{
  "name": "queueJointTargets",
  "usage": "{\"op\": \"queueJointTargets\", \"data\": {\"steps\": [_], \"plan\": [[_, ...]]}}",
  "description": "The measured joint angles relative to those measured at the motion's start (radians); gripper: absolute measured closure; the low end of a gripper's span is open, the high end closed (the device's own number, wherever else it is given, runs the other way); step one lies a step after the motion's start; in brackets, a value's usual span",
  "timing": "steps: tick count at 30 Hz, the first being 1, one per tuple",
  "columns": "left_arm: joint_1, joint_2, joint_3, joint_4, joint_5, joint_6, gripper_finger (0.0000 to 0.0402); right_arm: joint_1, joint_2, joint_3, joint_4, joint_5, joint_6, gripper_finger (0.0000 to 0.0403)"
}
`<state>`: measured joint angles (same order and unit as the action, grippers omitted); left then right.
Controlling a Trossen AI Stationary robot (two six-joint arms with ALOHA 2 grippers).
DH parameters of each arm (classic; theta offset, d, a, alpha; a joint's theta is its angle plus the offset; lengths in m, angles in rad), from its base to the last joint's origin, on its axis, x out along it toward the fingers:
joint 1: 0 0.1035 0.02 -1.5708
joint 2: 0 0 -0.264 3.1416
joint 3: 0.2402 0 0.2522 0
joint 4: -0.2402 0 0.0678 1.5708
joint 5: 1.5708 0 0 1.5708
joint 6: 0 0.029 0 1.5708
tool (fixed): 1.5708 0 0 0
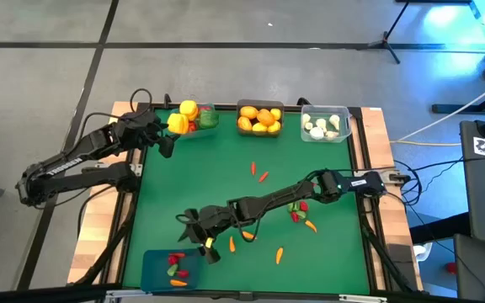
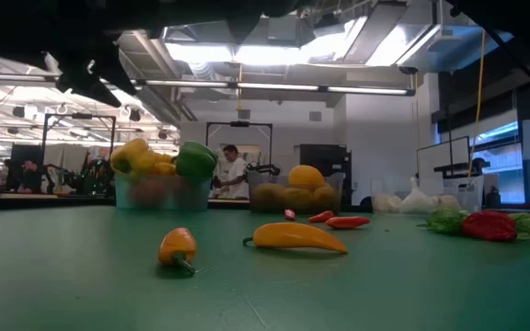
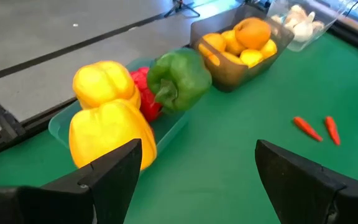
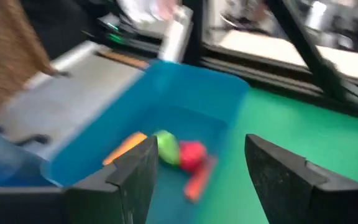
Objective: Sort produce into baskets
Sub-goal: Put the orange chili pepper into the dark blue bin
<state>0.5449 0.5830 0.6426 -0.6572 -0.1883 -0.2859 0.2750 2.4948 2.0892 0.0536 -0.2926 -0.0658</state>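
My right gripper (image 1: 202, 244) (image 4: 201, 174) is open at the right rim of the blue basket (image 1: 154, 271) (image 4: 185, 99) at the near left, with nothing between its fingers. An orange pepper (image 4: 124, 148), a green piece (image 4: 166, 148), a red piece (image 4: 193, 154) and a red chilli (image 4: 197, 182) lie in that basket. My left gripper (image 1: 165, 143) (image 3: 197, 180) is open at the far left, before the teal basket (image 3: 173, 127) heaped with yellow (image 3: 107, 127), red and green peppers (image 3: 179, 78). Whether its finger touches the nearest yellow pepper I cannot tell.
A dark basket of oranges and lemons (image 1: 260, 118) and a clear basket of garlic (image 1: 325, 124) stand along the far edge. Loose on the green mat lie red chillies (image 1: 259, 172), small orange peppers, and red and green peppers (image 1: 297, 209) under my right arm.
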Motion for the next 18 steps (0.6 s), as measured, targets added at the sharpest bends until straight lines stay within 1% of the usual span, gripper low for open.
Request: {"op": "queueJointTargets", "data": {"steps": [1,3,11,14,18], "plan": [[0.000,0.000,0.000,-0.013,0.000,0.000,0.0093,-0.006,-0.009,0.000,-0.038,0.038,-0.010,0.0165],[0.000,0.000,0.000,-0.032,-0.001,0.003,0.0093,-0.028,-0.036,0.004,-0.131,0.078,-0.018,0.0164],[0.000,0.000,0.000,-0.054,-0.003,-0.003,0.0093,-0.162,-0.172,0.014,-0.461,0.112,-0.044,0.0164],[0.000,0.000,0.000,-0.054,-0.003,-0.004,0.0093,-0.208,-0.233,0.015,-0.632,0.174,-0.095,0.0164],[0.000,-0.001,0.000,-0.057,-0.003,-0.020,0.0093,-0.269,-0.257,0.015,-0.911,0.328,-0.150,0.0164]]}}
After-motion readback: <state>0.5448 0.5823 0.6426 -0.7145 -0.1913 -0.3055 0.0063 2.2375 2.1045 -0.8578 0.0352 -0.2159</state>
